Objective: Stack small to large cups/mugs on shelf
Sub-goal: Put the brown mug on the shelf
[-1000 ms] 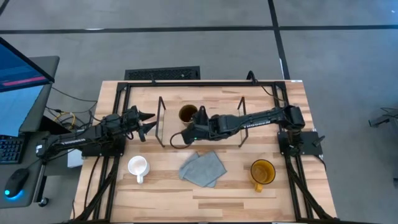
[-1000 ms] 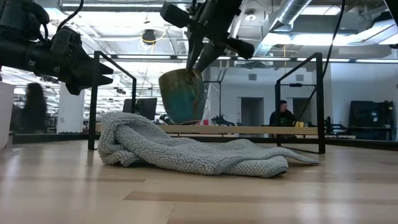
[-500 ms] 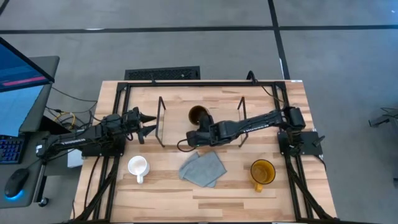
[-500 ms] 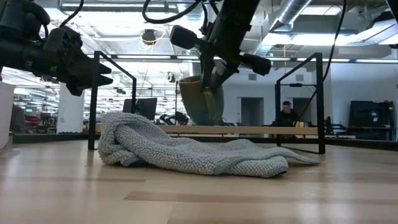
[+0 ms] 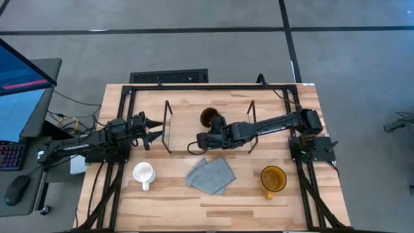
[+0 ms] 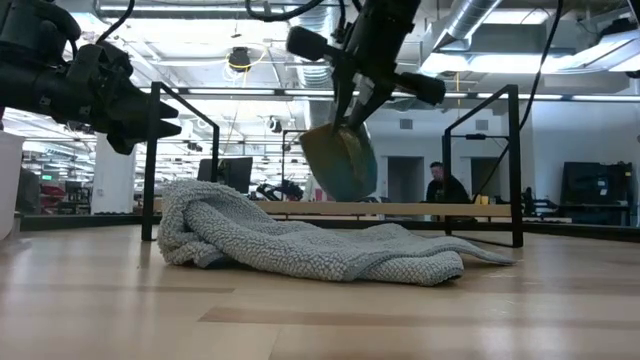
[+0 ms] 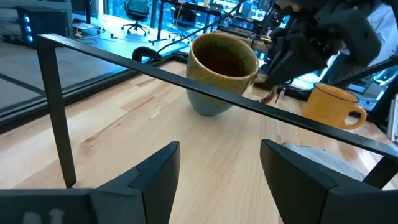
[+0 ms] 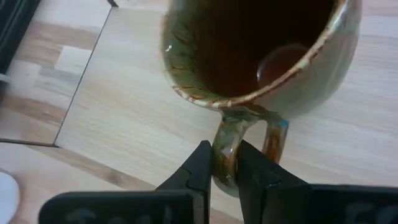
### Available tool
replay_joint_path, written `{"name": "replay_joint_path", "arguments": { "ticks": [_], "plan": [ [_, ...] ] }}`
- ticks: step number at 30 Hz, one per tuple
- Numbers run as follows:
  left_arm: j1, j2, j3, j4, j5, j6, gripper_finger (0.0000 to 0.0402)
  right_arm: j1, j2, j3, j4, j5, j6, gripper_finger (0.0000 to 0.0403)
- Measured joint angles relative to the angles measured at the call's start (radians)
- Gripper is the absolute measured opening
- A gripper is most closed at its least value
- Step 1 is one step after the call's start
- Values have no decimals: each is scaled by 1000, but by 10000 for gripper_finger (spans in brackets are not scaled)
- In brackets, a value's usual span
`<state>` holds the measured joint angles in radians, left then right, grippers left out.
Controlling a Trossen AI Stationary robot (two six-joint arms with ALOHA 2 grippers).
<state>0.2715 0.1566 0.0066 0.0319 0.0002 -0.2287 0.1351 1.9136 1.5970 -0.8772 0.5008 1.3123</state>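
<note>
Over shelf (image 5: 210, 133), olive-brown mug (image 7: 219, 73) tilted, handle pinched, base hidden.

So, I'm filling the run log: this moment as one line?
right tool: shut on olive-brown mug handle, above shelf | left tool: open, waiting

My table (image 5: 116, 200) is a light wood top with black rails along its edges. Toward its far side stands the low shelf (image 5: 184, 133), a pale board between two black wire ends. Nearer the front, straight on the wood, lie a white mug (image 5: 143, 173) on my left, a crumpled grey-blue cloth (image 5: 211, 175) in the middle, and a yellow mug (image 5: 273, 179) on my right, each well apart from the others.
</note>
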Motion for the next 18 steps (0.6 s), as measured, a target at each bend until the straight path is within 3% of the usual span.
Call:
{"name": "replay_joint_path", "arguments": {
  "ticks": [18],
  "plan": [
    [0, 0, 0, 0, 1, -1, 215, 0, -44, 1, 22, -7, 50, 63]
  ]
}}
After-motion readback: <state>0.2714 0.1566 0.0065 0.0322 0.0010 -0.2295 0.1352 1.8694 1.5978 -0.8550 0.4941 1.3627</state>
